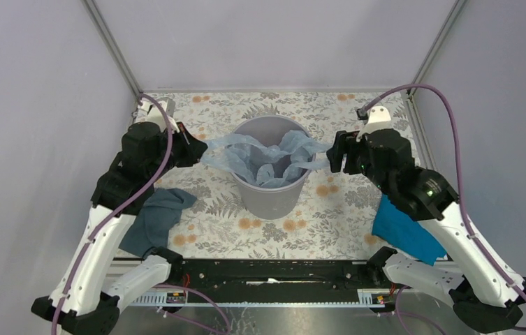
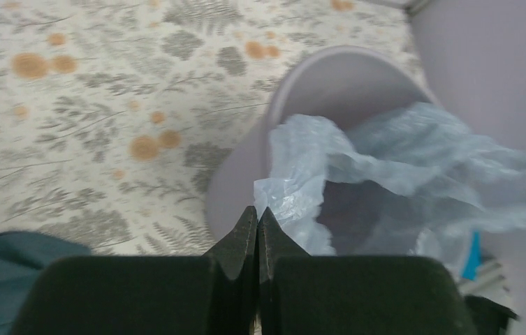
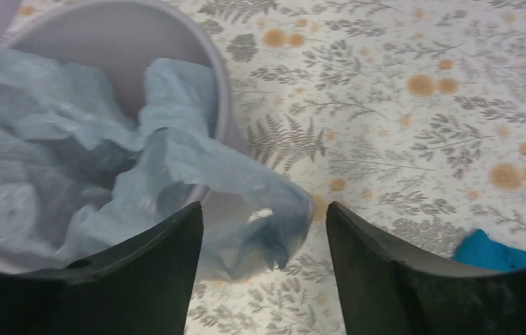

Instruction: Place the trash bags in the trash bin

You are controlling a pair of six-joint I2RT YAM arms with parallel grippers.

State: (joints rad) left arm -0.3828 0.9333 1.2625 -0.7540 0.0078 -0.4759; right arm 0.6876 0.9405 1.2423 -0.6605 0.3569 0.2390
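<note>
Pale-blue film of the trash bag (image 1: 267, 159) fills the grey trash bin (image 1: 268, 199) mid-bench (image 1: 344, 209), its flaps spilling over the left and right rims. The left wrist view shows the left gripper (image 2: 257, 213) pinched tight on the left flap. The right wrist view shows the right gripper (image 3: 263, 209) spread wide around the right flap. The top view shows the 2 cloths together: teal-grey cloth (image 1: 156, 216) near left, bright blue cloth (image 1: 403, 230) near right.

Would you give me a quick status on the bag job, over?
Left gripper shut on bag. Right gripper open by it. Bag in bin, edges over rim. Teal cloth, blue cloth clear of bin.
</note>
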